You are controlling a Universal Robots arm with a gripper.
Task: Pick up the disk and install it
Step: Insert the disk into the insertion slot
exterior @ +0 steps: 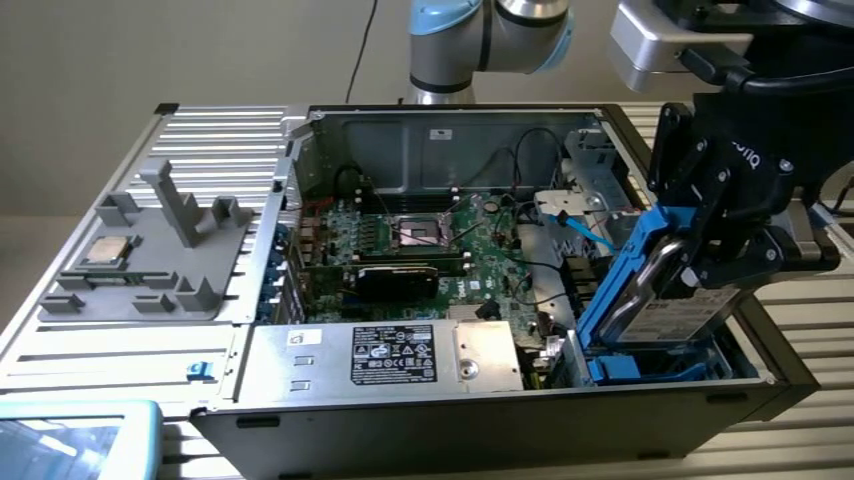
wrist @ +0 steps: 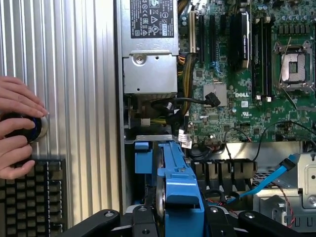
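Note:
The disk [exterior: 671, 312], a silver-grey drive with a white label in a blue carrier, stands on edge and tilted at the exterior view's right end of the open computer case [exterior: 441, 135]. Its lower end is down at the blue drive bay [exterior: 641, 368]. My gripper [exterior: 710, 262] is shut on the disk's upper part, with black fingers on either side. In the wrist view I look along the blue carrier's edge [wrist: 178, 190], and my gripper [wrist: 175, 219] clamps it between its black fingers [wrist: 106, 218].
Next to the bay lies the silver power supply [exterior: 400, 355] [wrist: 149, 44], with the motherboard [exterior: 427, 240] [wrist: 247, 74] behind and a blue cable [exterior: 587, 235] [wrist: 274, 173] close to the disk. A grey fixture [exterior: 147, 260] holds a CPU chip. A hand [wrist: 17, 128] rests by a keyboard [wrist: 29, 197].

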